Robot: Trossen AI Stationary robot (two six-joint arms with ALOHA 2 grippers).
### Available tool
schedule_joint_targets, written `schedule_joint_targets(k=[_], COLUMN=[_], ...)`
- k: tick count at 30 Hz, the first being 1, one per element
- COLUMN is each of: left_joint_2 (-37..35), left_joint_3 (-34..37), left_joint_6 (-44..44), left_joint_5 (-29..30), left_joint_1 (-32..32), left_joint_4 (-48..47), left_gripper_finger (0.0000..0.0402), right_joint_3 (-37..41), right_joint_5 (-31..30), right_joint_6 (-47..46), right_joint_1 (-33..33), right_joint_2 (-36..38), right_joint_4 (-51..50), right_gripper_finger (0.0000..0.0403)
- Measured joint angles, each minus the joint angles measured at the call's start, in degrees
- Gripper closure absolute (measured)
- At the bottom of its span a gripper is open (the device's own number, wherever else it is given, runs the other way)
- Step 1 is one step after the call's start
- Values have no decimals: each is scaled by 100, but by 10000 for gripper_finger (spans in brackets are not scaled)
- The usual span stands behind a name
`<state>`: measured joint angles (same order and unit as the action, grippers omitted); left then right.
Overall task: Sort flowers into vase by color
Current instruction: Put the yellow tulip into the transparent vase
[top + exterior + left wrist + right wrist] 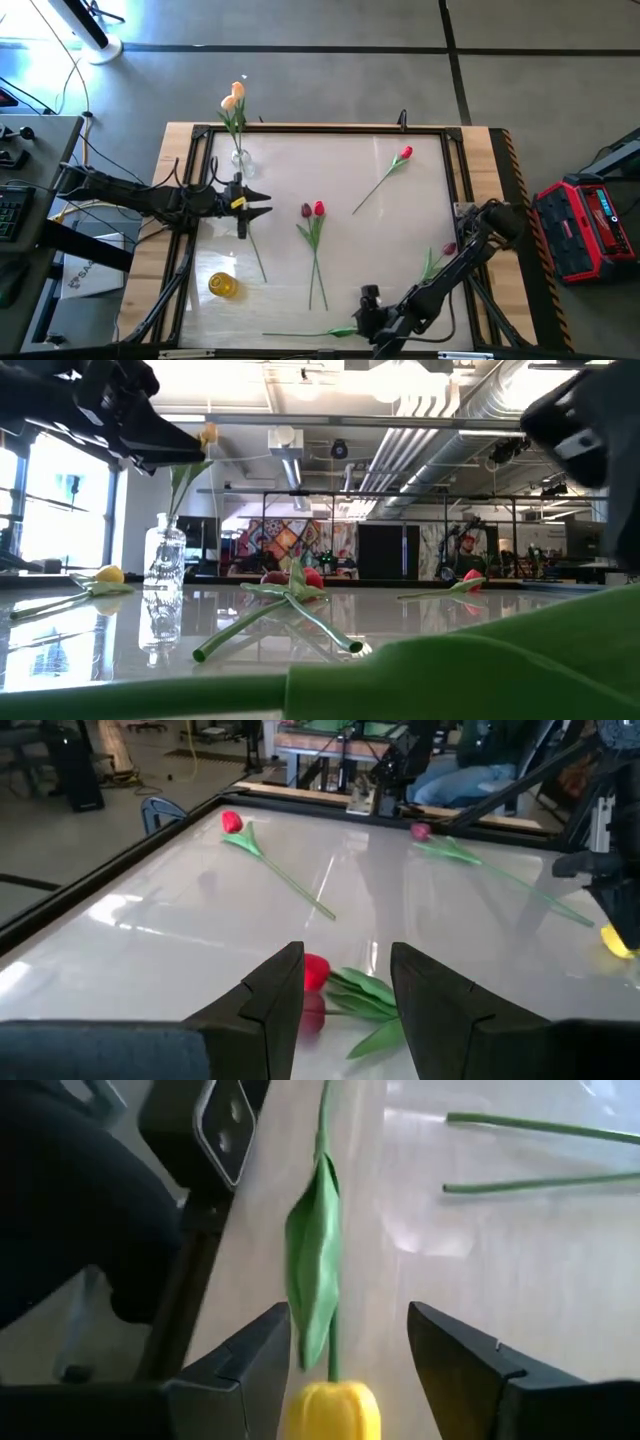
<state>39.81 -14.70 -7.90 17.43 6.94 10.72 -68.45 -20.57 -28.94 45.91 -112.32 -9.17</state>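
Left pincer [262, 207] open beside vase [240, 160], holding nothing.

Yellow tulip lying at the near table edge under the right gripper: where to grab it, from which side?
Take the yellow tulip on its thin bare stem just behind the head, not on the soft head or the floppy leaf. It lies flat, so come straight down with the open right gripper, fingers either side of the stem.
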Motion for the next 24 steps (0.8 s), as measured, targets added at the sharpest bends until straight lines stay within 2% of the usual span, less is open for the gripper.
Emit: schedule_joint_targets(k=[5,11,17,21,24], left_joint_2=[114,243,274,274,273], left_joint_3=[0,0,0,0,0], left_joint_6=[-54,-94,-103,-292,-594], left_joint_5=[46,218,269,273,273], left_joint_1=[-2,-2,-2,-2,-2], left_joint_4=[0,0,-1,9,-9], left_gripper_finger=[261,261,261,261,261], right_joint_3=[-38,-176,-498,-543,-541], right_joint_5=[297,429,809,1029,1088], right_joint_6=[-116,-233,-360,-568,-753], right_joint_1=[-133,-131,-198,-290,-355], right_joint_2=[-349,-395,-397,-397,-397], right_joint_4=[67,-62,-779,-795,-839], right_gripper_finger=[212,225,307,370,395])
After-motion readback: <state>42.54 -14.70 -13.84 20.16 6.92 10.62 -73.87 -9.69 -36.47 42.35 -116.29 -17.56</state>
